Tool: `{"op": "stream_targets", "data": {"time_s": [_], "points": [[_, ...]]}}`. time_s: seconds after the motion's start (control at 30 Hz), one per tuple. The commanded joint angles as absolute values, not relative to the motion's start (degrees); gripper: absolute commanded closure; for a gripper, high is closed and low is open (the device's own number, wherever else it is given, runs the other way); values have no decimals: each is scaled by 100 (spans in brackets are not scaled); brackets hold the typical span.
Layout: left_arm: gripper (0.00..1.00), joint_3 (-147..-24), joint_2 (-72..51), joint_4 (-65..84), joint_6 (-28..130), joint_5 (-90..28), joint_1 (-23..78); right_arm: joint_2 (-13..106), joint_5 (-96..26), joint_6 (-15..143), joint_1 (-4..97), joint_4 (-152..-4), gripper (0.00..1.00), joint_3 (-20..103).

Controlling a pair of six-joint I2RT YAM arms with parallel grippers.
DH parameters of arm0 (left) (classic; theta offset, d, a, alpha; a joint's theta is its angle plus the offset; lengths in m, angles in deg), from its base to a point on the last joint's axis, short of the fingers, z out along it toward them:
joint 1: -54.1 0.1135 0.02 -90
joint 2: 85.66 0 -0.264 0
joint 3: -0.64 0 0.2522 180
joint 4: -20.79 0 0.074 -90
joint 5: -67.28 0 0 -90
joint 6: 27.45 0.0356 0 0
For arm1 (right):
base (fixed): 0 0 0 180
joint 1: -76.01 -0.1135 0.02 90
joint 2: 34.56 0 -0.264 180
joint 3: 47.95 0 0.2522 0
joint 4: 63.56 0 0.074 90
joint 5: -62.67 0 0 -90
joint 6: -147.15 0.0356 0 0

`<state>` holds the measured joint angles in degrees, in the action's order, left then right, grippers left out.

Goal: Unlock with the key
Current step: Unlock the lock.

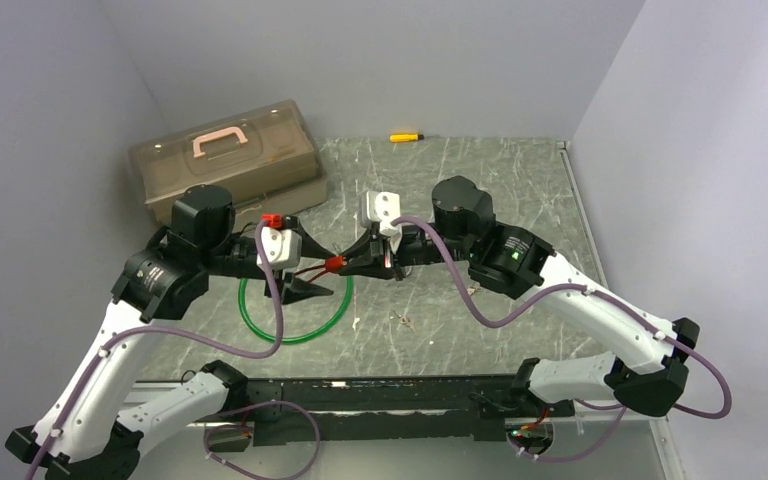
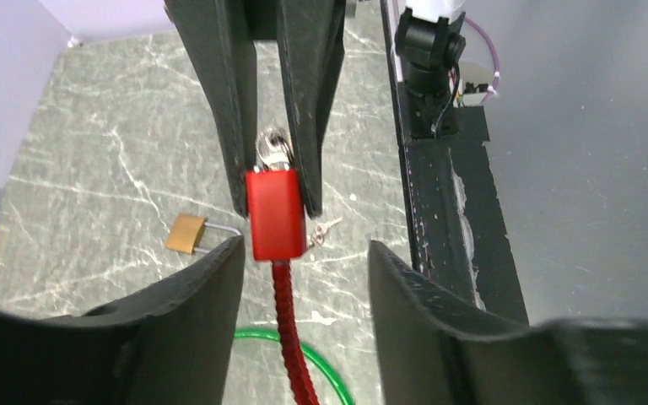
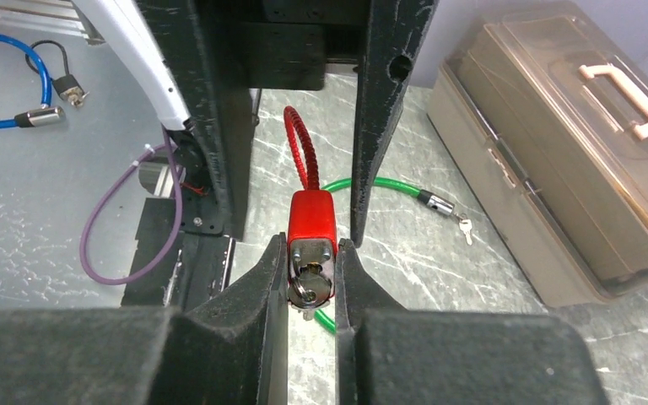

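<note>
A red lock (image 3: 310, 215) with a red braided cable loop (image 3: 301, 148) hangs in the air between both grippers, above the table (image 1: 460, 190). A silver key (image 3: 308, 285) sits in its keyhole. My right gripper (image 3: 310, 245) is shut on the lock's keyed end, the key's head between its fingers. In the left wrist view the lock (image 2: 276, 215) and key (image 2: 272, 148) show clamped by the right gripper (image 2: 276, 207). My left gripper (image 2: 305, 249) stands open, its fingers either side of the cable (image 2: 291, 329) without touching it. From above, the lock (image 1: 335, 264) lies between the left gripper (image 1: 310, 268) and the right gripper (image 1: 357, 258).
A brown toolbox (image 1: 225, 160) stands at the back left. A green cable lock (image 1: 295, 330) lies under the grippers, a small key (image 3: 466, 228) by its end. A brass padlock (image 2: 187, 234), loose keys (image 2: 325, 229) and a yellow screwdriver (image 1: 407, 136) lie on the table.
</note>
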<state>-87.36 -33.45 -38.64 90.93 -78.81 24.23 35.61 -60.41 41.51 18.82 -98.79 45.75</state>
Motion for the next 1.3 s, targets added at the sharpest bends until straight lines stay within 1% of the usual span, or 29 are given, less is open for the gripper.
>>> {"op": "stream_targets", "data": {"time_s": [0.0,0.07,0.1,0.13,0.2,0.3,0.47,0.53,0.63,0.7,0.73,0.77,0.87,1.13,1.27], "points": [[35,-8854,-3485,-4640,9948,-7684,2435,3320,-5881,4105,1893,-9792,100,4666],[34,-8886,-3575,-4832,10118,-7440,2478,3282,-5819,4077,1898,-9842,100,4652],[36,-8905,-3637,-4882,10264,-7306,2512,3265,-5804,4066,1897,-9861,100,4634],[38,-8906,-3691,-4871,10338,-7167,2533,3247,-5795,4063,1904,-9881,100,4618],[48,-8879,-3784,-4574,10141,-6891,2611,3250,-5805,4064,1904,-9910,100,4610],[58,-8908,-3840,-4282,10039,-6944,2658,3311,-5855,4108,1901,-9907,100,4652],[62,-8805,-3817,-3962,9769,-7204,2668,3387,-5984,4262,1898,-9720,100,4656],[66,-8617,-3827,-3734,9536,-7318,2668,3409,-6033,4344,1899,-9538,100,4602],[77,-8437,-3841,-3459,9298,-7421,2680,3458,-6091,4485,1899,-9377,100,4556],[89,-8456,-3850,-3503,9342,-7292,2717,3451,-6105,4562,1898,-9325,100,4517],[96,-8493,-3863,-3601,9426,-7180,2739,3435,-6070,4579,1898,-9327,100,4505],[100,-8523,-3894,-3692,9550,-7063,2758,3390,-6029,4593,1894,-9331,100,4462],[100,-8504,-4056,-3916,9704,-6863,2843,3170,-5875,4635,1912,-9237,100,4267],[100,-8323,-4315,-4172,9901,-6967,3027,2670,-5681,4970,1996,-8754,100,3748],[100,-8441,-4252,-4267,9987,-7068,3037,2741,-5844,5033,1998,-8820,100,3708]]}}
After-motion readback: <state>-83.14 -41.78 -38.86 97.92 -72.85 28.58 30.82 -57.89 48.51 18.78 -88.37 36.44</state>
